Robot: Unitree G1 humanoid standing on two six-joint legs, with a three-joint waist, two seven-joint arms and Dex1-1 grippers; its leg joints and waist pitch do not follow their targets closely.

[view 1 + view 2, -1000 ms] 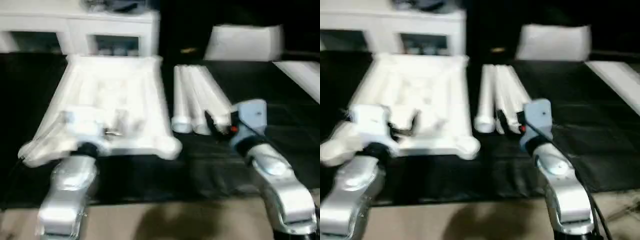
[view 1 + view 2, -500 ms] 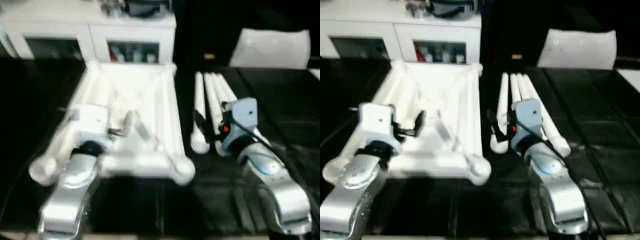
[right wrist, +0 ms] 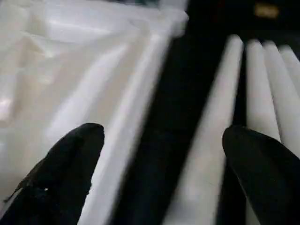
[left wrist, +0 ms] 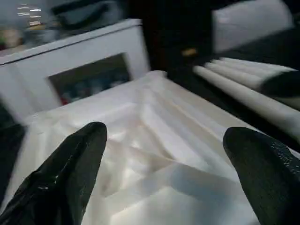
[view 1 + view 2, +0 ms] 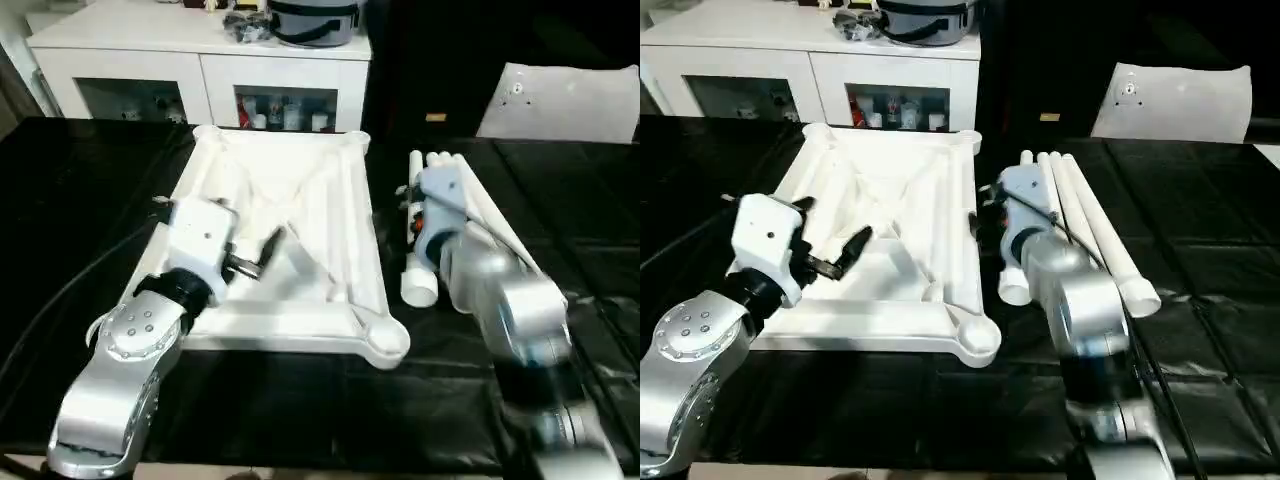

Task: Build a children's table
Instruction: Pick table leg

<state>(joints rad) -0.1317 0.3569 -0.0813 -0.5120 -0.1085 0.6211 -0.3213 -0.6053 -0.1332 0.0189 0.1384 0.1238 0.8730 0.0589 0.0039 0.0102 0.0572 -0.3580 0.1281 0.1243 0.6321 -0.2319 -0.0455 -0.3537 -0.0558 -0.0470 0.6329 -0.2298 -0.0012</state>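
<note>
Hovering my left jaws (image 4: 164,173) spread wide and empty over the ribbed underside of the white children's table top (image 5: 300,200), I have its corner sockets (image 5: 385,340) facing up, ready for legs. My right jaws (image 3: 161,173), also wide and empty, straddle the dark gap between the top's rim and the nearest of the legs (image 5: 1080,215), which lie side by side on the black tabletop (image 5: 1200,240), so I judge that leg comes first.

A white glass-door cabinet (image 5: 210,75) stands behind the black-covered work table (image 5: 60,200), a white chair-back (image 5: 560,100) beside it.
</note>
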